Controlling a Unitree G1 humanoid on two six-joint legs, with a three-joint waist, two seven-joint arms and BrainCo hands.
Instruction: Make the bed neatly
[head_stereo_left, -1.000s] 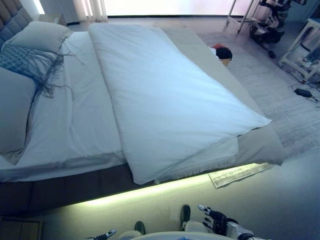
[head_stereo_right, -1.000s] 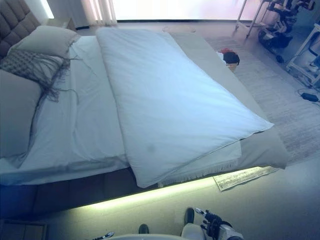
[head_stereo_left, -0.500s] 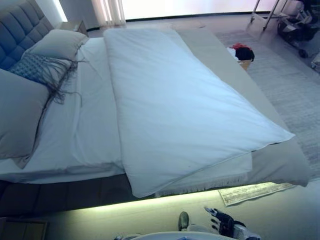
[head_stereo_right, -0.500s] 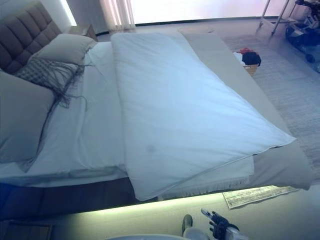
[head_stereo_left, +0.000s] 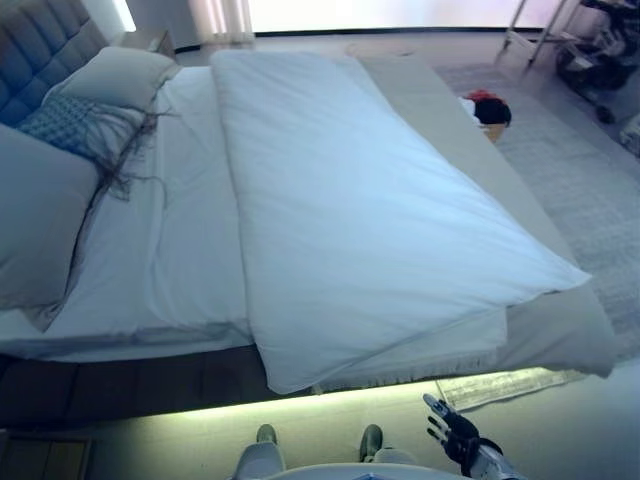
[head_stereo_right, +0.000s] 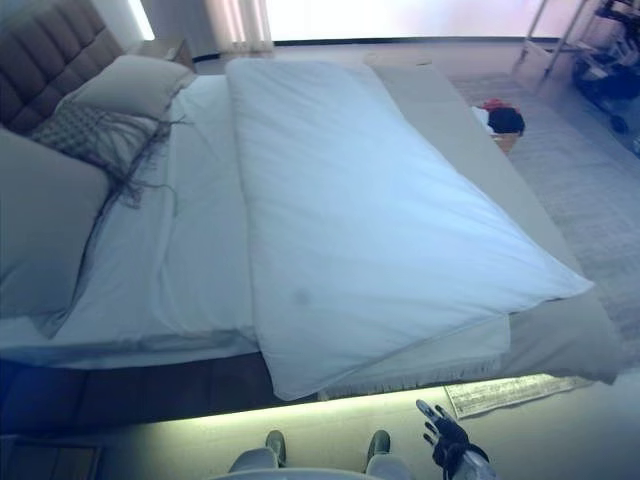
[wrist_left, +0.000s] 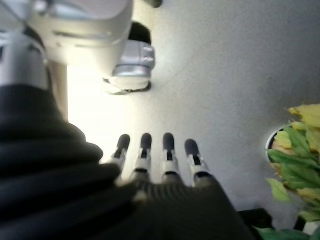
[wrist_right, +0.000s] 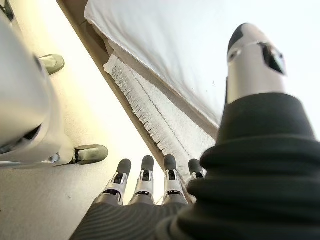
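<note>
A white duvet (head_stereo_left: 370, 220) lies askew over the right half of the bed, its near corner hanging over the bed's side. A fringed white blanket (head_stereo_left: 450, 345) and a grey cover (head_stereo_left: 560, 335) show under it at the foot end. The white sheet (head_stereo_left: 170, 250) is bare and creased beside it. Two grey pillows (head_stereo_left: 40, 220) (head_stereo_left: 115, 78) and a blue fringed throw (head_stereo_left: 60, 125) lie at the head. My right hand (head_stereo_left: 455, 435) is open and empty, low over the floor near the bed's side; its fingers (wrist_right: 150, 180) are straight. My left hand (wrist_left: 155, 160) is open over the floor.
A tufted headboard (head_stereo_left: 30, 60) stands at the left. A basket with red and black things (head_stereo_left: 487, 108) sits on a grey rug (head_stereo_left: 570, 170) beyond the bed. A small mat (head_stereo_left: 500, 385) lies on the floor under the foot corner. A green plant (wrist_left: 295, 165) stands near my left hand.
The camera has shifted a little, so the whole bed sits differently in the picture. My right hand has come slightly up and to the right. The bedding has not moved.
</note>
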